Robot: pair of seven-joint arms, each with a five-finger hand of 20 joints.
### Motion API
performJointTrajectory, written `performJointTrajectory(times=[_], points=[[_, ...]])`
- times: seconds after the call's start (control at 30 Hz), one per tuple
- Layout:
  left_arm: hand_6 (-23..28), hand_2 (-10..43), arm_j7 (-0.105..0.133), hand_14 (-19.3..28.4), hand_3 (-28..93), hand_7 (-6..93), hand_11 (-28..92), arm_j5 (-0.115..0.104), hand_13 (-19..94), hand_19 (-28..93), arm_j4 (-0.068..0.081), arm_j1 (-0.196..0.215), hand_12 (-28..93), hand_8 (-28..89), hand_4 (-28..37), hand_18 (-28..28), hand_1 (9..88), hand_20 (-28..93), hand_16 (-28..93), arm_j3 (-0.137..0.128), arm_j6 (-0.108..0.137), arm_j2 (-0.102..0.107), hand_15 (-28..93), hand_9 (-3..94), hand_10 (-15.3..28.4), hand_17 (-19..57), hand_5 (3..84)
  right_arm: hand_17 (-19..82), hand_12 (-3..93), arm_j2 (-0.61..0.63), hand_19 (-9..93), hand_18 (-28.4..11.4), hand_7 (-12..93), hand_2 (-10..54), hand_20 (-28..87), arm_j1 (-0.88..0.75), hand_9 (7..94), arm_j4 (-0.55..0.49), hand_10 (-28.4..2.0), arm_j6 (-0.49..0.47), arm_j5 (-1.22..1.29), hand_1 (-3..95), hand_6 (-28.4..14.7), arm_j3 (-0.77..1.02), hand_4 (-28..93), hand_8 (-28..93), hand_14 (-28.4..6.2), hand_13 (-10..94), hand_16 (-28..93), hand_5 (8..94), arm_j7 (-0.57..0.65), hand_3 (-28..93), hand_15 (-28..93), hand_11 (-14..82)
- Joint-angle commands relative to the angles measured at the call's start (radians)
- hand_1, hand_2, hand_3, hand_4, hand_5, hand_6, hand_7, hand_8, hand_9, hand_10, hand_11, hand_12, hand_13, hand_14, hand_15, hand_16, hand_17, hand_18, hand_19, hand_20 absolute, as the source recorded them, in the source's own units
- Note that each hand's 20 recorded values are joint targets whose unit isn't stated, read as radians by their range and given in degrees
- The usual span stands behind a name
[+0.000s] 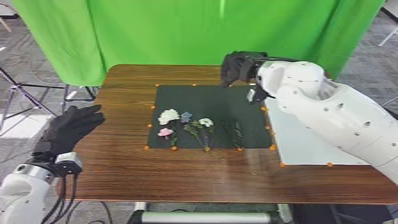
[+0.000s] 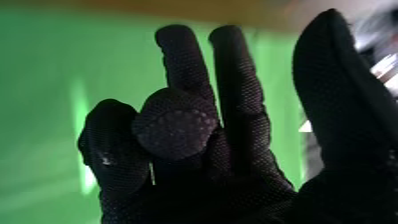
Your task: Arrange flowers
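Flowers point(image 1: 169, 116) lie on the dark mat point(image 1: 209, 99), arranging seemingly under way, and the right hand point(image 1: 238, 67), loosely open and empty, will likely move over to the white board next

I'm in a lab or filming studio, by the look of it: a plain green curtain point(image 1: 191, 32) hangs beyond my right hand point(image 1: 242, 67), a tripod point(image 1: 19, 86) stands on grey carpet point(image 1: 34, 60) outward of my left hand point(image 1: 71, 127), and orange markers point(image 1: 147, 147) edge the dark mat point(image 1: 209, 95) between my hands.
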Motion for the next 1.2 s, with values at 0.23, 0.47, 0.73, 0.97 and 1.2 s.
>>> performJointTrajectory(times=[0.23,0.47,0.73,0.97,1.2], points=[[4.7,-2.0,0.0,18.4,63,10.8,20,0.001,33,4,-0.019,0.05,15,-5,-22.8,13.2,22.0,15,5,-0.033,0.004,-0.022,12,44.3,14.1,1.8,45.8,58,24.7,0.217,93,-15.1,17,-9.5,62,-0.331,64.4,0.011,-14.2,0.133,-0.114,31.7,0.5,0.34,-15,-6,-3.9,83,31,60.8,0.226,64,69,15.3],[4.8,-1.9,-0.006,18.4,62,10.7,20,0.005,33,4,-0.017,0.041,15,-5,-22.6,13.2,22.1,15,5,-0.025,-0.006,-0.024,12,44.3,14.1,1.8,45.9,58,24.5,0.201,93,-15.5,17,-9.5,62,-0.414,65.7,0.065,-14.4,0.092,-0.117,31.6,0.4,0.427,-15,-6,-4.1,83,31,61.9,0.268,63,69,15.9],[4.7,-1.9,-0.013,18.5,62,10.8,20,0.004,33,5,-0.014,0.034,15,-5,-22.7,13.3,22.3,15,5,-0.017,-0.013,-0.022,12,44.3,14.0,1.5,45.8,58,24.4,0.16,93,-15.6,17,-9.5,62,-0.414,66.4,0.155,-14.1,0.068,-0.131,31.7,0.4,0.423,-14,-6,-4.3,83,31,62.1,0.261,63,69,16.2],[4.7,-1.8,-0.019,18.4,62,10.8,20,0.003,33,7,-0.009,0.029,15,-5,-22.7,13.5,22.2,15,5,-0.017,-0.02,-0.016,12,44.2,14.0,0.9,45.8,58,24.3,0.151,93,-15.7,17,-9.5,62,-0.454,66.3,0.184,-14.3,0.042,-0.119,31.6,0.5,0.436,-14,-6,-4.3,83,31,61.8,0.281,63,69,16.2],[4.6,-1.8,-0.021,18.4,62,10.8,20,0.002,33,7,-0.011,0.037,15,-5,-22.7,13.5,22.2,14,5,-0.023,-0.019,-0.021,12,44.2,14.0,0.8,45.8,58,24.1,0.137,93,-15.6,18,-9.5,62,-0.488,66.7,0.192,-14.0,0.045,-0.125,32.6,0.5,0.421,-15,-6,-4.2,83,31,61.6,0.274,64,69,16.4]])
